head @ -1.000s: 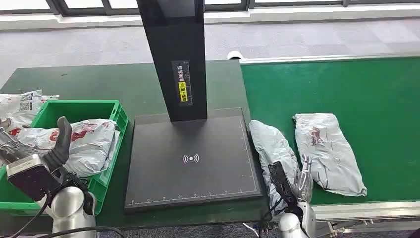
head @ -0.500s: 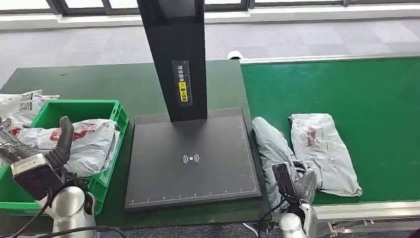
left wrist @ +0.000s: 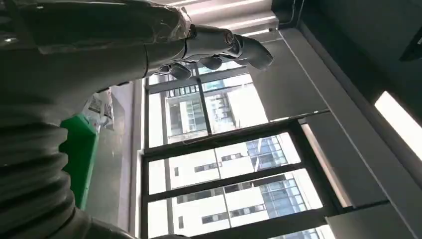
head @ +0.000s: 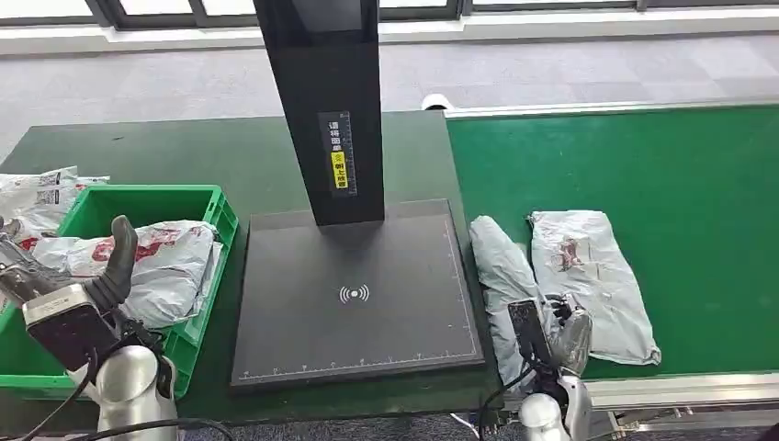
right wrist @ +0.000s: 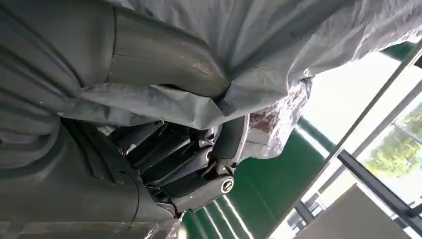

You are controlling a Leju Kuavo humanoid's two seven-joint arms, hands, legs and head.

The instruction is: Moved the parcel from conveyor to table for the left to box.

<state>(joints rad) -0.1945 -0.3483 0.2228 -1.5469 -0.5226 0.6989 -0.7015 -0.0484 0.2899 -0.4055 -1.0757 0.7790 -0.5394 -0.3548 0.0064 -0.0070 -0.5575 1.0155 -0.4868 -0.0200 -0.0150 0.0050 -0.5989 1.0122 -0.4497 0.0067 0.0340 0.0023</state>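
Note:
Two grey plastic parcels lie on the green conveyor (head: 661, 165). The nearer parcel (head: 501, 276) lies along the conveyor's left end beside the black scanner plate (head: 354, 294). My right hand (head: 558, 338) grips its near end; in the right wrist view the thumb (right wrist: 159, 59) presses the crumpled film of the parcel (right wrist: 278, 45) against the fingers (right wrist: 194, 164) below. The second parcel (head: 588, 276) lies right beside it. My left hand (head: 87, 289) is raised over the green box (head: 219, 209), thumb up, holding nothing; the left wrist view shows the left hand (left wrist: 149, 45) against windows.
The green box holds a white and red parcel (head: 165, 262). More white parcels (head: 41, 197) lie on the dark table behind the box. A black post (head: 321, 101) rises from the back of the scanner plate. A metal rail (head: 680, 390) edges the conveyor's near side.
My right hand has closed on the near end of the nearer parcel and bunched it. The second parcel has shifted left towards it. The left hand has barely moved.

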